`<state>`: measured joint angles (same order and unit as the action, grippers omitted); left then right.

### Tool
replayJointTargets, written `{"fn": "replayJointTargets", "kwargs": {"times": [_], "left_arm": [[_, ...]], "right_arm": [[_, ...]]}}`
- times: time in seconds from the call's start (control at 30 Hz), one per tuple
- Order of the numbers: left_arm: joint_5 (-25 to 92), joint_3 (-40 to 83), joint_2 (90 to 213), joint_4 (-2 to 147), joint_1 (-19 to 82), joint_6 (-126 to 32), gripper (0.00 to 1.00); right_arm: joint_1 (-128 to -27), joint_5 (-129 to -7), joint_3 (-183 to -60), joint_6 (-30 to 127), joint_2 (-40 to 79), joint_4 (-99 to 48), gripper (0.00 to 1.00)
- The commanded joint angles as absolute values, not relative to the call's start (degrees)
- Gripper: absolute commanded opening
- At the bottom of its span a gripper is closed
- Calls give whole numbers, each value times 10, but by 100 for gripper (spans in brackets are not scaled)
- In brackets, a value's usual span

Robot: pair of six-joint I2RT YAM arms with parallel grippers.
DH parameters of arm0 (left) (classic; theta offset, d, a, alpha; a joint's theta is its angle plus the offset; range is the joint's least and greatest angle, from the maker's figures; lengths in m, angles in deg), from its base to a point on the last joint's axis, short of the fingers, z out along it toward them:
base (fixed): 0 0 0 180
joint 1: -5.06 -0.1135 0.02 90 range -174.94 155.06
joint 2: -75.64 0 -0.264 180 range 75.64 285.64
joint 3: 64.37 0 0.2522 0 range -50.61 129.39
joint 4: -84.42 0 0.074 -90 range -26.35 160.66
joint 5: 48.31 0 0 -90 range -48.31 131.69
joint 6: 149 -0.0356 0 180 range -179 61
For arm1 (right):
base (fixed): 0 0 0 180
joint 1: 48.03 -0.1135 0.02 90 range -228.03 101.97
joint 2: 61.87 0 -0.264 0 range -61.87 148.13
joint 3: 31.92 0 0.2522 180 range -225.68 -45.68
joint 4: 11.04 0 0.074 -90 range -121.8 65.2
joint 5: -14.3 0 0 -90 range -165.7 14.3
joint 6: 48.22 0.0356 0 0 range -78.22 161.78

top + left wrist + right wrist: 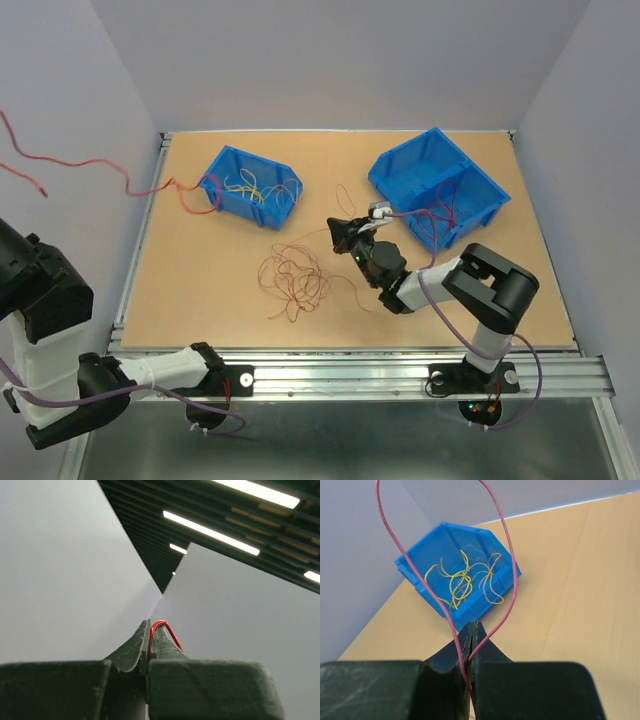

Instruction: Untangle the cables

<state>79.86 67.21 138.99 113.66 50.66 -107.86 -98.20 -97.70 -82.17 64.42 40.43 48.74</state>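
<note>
Fingers (451, 655) of the right gripper (471, 627) are pressed together on a thin dark red wire (515, 580), which rises from the tips in a tall open loop, while the left gripper (150, 625), raised well off to the side with only wall and ceiling behind it, is likewise clenched on a bright red wire (161, 622) that arches over one tip. Both wires are hair-thin, smooth and springy, and the fingers look like hard dark plastic with narrow tips, so either strand could slide out under a firm tug. The bright red wire hangs free in the air and only passes in front of the small blue plastic bin (262, 213) in the top view; further pulling would not drag or tip that light bin or spill the curly yellow wires (457, 582) lying in it. Most of the cables sit as a loose tangle of dark red and orange wires (295, 275) on the light brown wooden table (200, 270), just beside the right gripper; whether the held loop joins that tangle cannot be told, but if it does, a hard pull would likely cinch the curls into knots instead of freeing them. More red strands rest in the larger blue plastic bin with a divider (478, 185)
</note>
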Motion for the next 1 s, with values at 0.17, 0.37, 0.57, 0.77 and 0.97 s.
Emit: {"fn": "replayJointTargets", "kwargs": {"times": [0.17,0.37,0.57,0.77,0.97], "left_arm": [[688,500,1309,1118,504,-983,0],[578,362,1250,993,504,-842,0],[478,240,1206,952,504,-762,0],[322,185,1200,887,505,-768,0],[254,97,1181,900,504,-749,0]], "right_arm": [[-990,-758,-806,554,355,503,16],[-1002,-639,-822,494,328,431,82],[-1006,-635,-799,489,276,424,95],[-1015,-615,-815,490,265,431,96],[-1016,-602,-890,481,315,438,95]]}}
